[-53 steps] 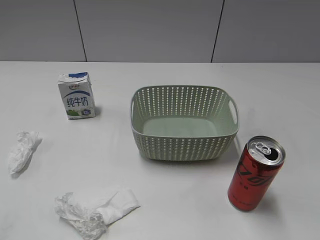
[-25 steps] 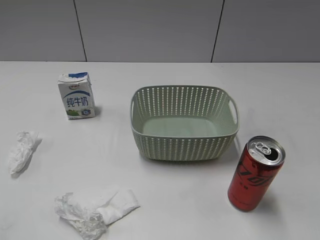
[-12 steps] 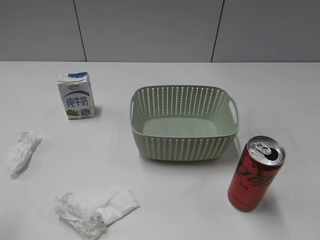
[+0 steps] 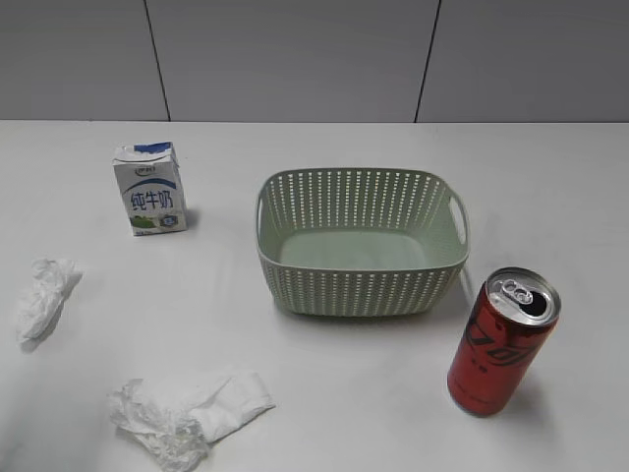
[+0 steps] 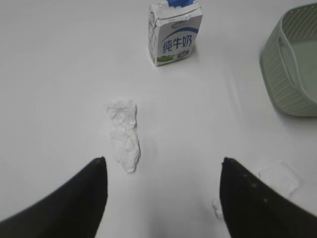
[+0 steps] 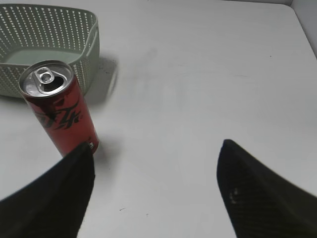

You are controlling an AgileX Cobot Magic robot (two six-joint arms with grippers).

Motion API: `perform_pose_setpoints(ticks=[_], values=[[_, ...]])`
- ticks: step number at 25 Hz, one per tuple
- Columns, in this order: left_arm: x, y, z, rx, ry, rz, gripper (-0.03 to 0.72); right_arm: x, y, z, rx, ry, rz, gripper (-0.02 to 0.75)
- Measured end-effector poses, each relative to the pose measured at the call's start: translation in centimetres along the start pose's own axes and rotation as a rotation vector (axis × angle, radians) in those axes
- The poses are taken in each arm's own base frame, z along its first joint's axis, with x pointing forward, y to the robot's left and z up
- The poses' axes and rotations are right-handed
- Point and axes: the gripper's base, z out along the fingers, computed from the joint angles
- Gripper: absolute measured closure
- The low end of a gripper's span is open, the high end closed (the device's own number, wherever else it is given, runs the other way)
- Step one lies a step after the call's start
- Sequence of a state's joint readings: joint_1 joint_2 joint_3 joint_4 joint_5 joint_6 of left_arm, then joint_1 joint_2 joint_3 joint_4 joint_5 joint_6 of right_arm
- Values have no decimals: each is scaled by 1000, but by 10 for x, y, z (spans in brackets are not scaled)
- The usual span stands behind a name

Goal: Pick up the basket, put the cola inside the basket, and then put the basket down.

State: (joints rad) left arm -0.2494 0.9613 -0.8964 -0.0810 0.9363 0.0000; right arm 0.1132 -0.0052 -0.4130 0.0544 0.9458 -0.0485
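While both hands (left (image 5: 161, 198), right (image 6: 156, 191)) gape wide, empty, cola (image 6: 60, 105) stands beside basket (image 6: 91, 44).

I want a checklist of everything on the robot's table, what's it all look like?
Surface: white table, no spills seen.
Job's things: basket upright, nothing inside; cola standing beside it, on the table.
Clutter: milk carton upright; two crumpled tissues.
Grippers: left tool open, holding nothing; right tool open near the cola.
Cables: nothing seen.
Surroundings: grey panelled wall.
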Motion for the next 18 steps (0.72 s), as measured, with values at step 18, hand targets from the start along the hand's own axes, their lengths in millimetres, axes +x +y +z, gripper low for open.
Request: perform_pose_setpoints(ticks=[18], values=[[-112,-88,121,117,267,108,153,0,0,0,0,0,0,155]])
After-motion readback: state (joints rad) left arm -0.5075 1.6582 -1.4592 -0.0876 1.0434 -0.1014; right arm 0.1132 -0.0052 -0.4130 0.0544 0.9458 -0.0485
